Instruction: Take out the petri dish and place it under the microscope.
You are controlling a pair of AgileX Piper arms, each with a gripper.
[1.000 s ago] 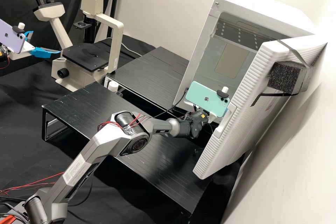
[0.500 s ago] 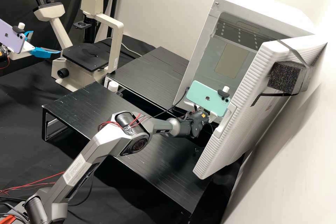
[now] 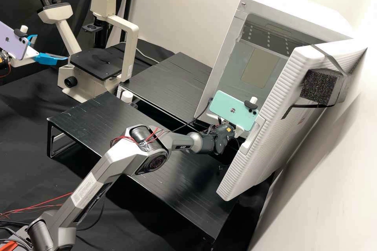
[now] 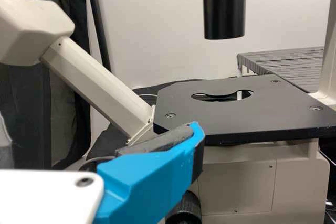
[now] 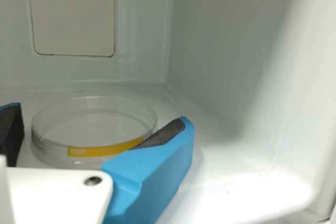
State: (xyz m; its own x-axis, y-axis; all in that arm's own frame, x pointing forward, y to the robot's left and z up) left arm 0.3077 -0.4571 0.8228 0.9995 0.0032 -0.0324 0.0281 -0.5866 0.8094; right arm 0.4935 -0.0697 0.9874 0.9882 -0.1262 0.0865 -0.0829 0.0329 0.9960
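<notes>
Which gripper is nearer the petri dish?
Right. The right gripper is at the petri dish inside the white cabinet, jaws open; the left gripper is beside the microscope.

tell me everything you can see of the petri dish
The petri dish is round, shallow and see-through, like clear plastic or glass, with a yellow-orange label on its side. It lies flat on the floor of the white cabinet, between the open fingers of the right gripper. I cannot tell whether either finger touches it.
</notes>
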